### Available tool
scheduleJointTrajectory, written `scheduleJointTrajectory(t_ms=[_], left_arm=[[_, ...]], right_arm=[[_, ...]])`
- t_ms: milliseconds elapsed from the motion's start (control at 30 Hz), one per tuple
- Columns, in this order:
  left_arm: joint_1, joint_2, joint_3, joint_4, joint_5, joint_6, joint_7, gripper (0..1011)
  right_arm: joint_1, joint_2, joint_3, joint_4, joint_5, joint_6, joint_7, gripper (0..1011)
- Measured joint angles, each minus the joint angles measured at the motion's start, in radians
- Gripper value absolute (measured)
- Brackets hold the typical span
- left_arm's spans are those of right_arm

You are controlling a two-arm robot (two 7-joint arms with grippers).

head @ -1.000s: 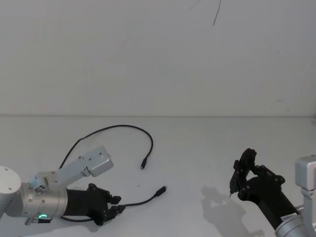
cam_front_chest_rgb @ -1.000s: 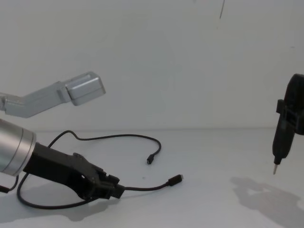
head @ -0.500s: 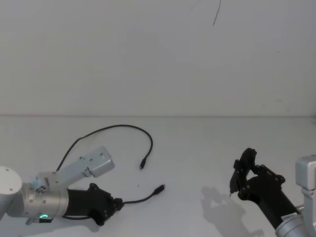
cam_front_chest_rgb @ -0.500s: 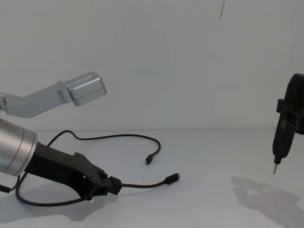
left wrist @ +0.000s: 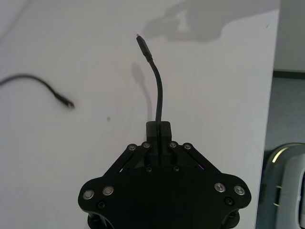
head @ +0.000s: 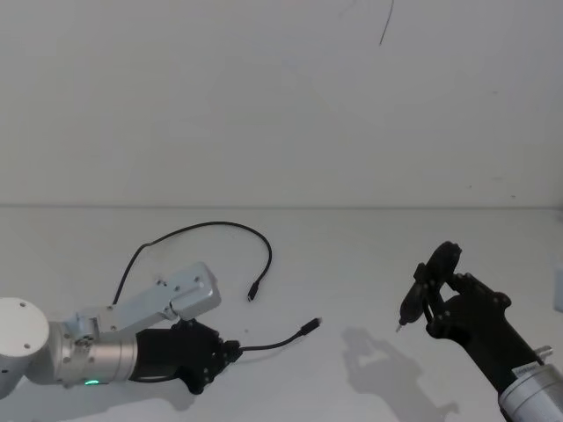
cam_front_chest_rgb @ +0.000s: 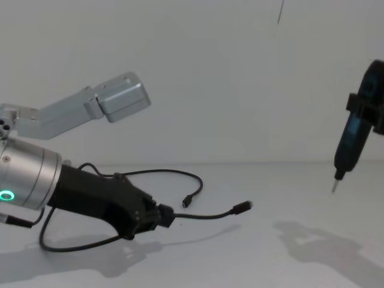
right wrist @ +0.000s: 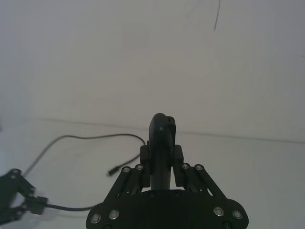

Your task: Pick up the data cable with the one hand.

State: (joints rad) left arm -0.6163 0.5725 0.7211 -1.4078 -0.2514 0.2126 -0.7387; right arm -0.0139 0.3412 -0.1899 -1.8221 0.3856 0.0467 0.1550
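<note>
left gripper sits low at 7 o'clock in head view, wrist ring lit green. its jaws are clamped on the data cable a short way back from one plug. that plug end sticks out toward 3 o'clock, raised off the white table, with its shadow below it in chest view. the rest of the cable trails back under the arm, loops toward 11 o'clock and arcs round to the other plug, which lies on the table at 1 o'clock of the gripper. right gripper is at 4 o'clock, well apart, jaws closed on a slim black tool, metal tip down, clear of the table.
</note>
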Motion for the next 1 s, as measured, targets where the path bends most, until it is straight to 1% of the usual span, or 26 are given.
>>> scheduleJointTrajectory(t_ms=[67,133,233,267,333,367,433,467,533,600,633,700,767,800,900,933,1000], left_arm=[[0.001,-0.001,0.001,-0.008,0.009,-0.03,0.003,39],[0.002,-0.003,0.001,-0.016,0.019,-0.061,0.005,39],[0.004,-0.004,0.001,-0.025,0.027,-0.092,0.009,39],[0.005,-0.006,0.001,-0.03,0.033,-0.115,0.011,39],[0.006,-0.007,0.001,-0.036,0.038,-0.134,0.013,39],[0.008,-0.008,0.0,-0.041,0.043,-0.159,0.015,39],[0.009,-0.009,-0.002,-0.047,0.047,-0.18,0.017,39],[0.011,-0.01,-0.004,-0.053,0.051,-0.205,0.018,39],[0.013,-0.012,-0.007,-0.062,0.055,-0.233,0.02,39],[0.014,-0.013,-0.007,-0.065,0.057,-0.241,0.02,39],[0.015,-0.014,-0.009,-0.07,0.059,-0.257,0.021,39],[0.016,-0.015,-0.011,-0.075,0.062,-0.271,0.022,39],[0.018,-0.016,-0.012,-0.08,0.065,-0.288,0.023,39],[0.018,-0.016,-0.013,-0.084,0.066,-0.299,0.024,39],[0.02,-0.018,-0.015,-0.089,0.069,-0.316,0.025,39],[0.02,-0.018,-0.016,-0.091,0.07,-0.32,0.025,39],[0.021,-0.019,-0.017,-0.094,0.071,-0.33,0.026,39]], right_arm=[[-0.001,-0.004,0.005,-0.01,0.022,0.003,0.013,263],[-0.003,-0.007,0.007,-0.015,0.034,0.005,0.018,263],[-0.007,-0.015,0.008,-0.025,0.054,0.007,0.025,263],[-0.01,-0.019,0.008,-0.029,0.06,0.007,0.026,263],[-0.013,-0.024,0.006,-0.034,0.065,0.007,0.026,263],[-0.015,-0.027,0.005,-0.035,0.066,0.006,0.025,263],[-0.02,-0.036,0.002,-0.04,0.067,0.002,0.02,263],[-0.021,-0.039,-0.001,-0.041,0.066,0.001,0.018,263],[-0.025,-0.048,-0.005,-0.044,0.06,-0.007,0.009,263],[-0.026,-0.054,-0.009,-0.045,0.052,-0.015,0.002,263],[-0.027,-0.058,-0.012,-0.046,0.042,-0.022,-0.005,263],[-0.027,-0.063,-0.015,-0.047,0.027,-0.029,-0.013,263],[-0.027,-0.069,-0.022,-0.048,0.005,-0.042,-0.027,263],[-0.026,-0.072,-0.026,-0.05,-0.014,-0.05,-0.038,263],[-0.025,-0.076,-0.032,-0.054,-0.042,-0.06,-0.054,263],[-0.025,-0.079,-0.037,-0.058,-0.066,-0.066,-0.067,263],[-0.025,-0.081,-0.041,-0.064,-0.084,-0.071,-0.076,263]])
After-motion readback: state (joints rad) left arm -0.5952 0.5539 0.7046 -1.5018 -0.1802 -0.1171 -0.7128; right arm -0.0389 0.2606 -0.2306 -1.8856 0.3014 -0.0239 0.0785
